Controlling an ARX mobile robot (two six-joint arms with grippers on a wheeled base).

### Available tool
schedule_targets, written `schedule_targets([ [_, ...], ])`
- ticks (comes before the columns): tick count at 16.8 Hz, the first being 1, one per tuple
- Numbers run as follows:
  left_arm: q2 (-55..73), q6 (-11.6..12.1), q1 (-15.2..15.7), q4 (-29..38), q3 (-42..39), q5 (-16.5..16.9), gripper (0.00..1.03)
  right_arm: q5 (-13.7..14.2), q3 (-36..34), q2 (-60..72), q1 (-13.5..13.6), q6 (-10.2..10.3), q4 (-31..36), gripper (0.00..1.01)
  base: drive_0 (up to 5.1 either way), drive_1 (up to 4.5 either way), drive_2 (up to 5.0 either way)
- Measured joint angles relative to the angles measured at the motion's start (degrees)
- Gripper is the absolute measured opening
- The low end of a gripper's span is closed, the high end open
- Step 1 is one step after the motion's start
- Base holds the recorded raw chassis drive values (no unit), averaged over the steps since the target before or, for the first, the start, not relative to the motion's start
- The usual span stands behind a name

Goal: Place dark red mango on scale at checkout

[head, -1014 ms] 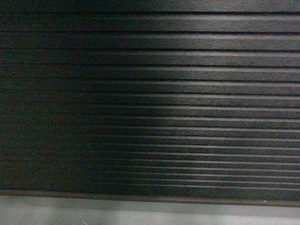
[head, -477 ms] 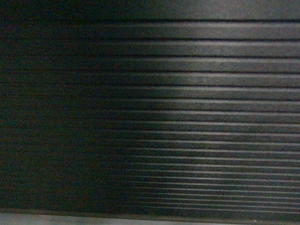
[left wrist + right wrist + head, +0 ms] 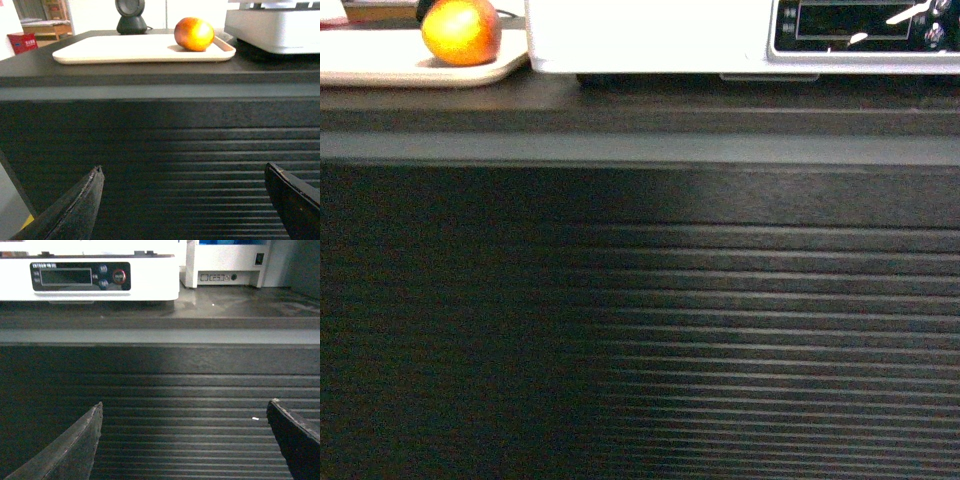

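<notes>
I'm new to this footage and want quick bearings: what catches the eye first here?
The dark red mango stands out, sitting at the right end of a beige tray on the dark checkout. Right of the tray stands the white scale, its black display strip facing front. Both grippers, left and right, are open before the slatted front.

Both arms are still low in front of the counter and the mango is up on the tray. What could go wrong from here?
1. Both open grippers, left and right, sit below the checkout top edge; reaching forward without rising first could strike it.
2. The dark red mango is round and lies loose on the beige tray, so a nudge may roll it.
3. The scale stands close beside the tray, leaving little clearance.
</notes>
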State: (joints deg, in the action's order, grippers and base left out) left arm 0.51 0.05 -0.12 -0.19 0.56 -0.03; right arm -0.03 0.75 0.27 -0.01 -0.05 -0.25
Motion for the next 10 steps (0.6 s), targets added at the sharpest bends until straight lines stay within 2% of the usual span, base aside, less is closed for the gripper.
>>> schedule_targets([
  [10, 0.0, 0.0, 0.0, 0.0, 0.0, 0.0, 0.98, 0.0, 0.0, 0.0, 0.0, 0.1, 0.0, 0.98, 0.0, 0.00, 0.0],
])
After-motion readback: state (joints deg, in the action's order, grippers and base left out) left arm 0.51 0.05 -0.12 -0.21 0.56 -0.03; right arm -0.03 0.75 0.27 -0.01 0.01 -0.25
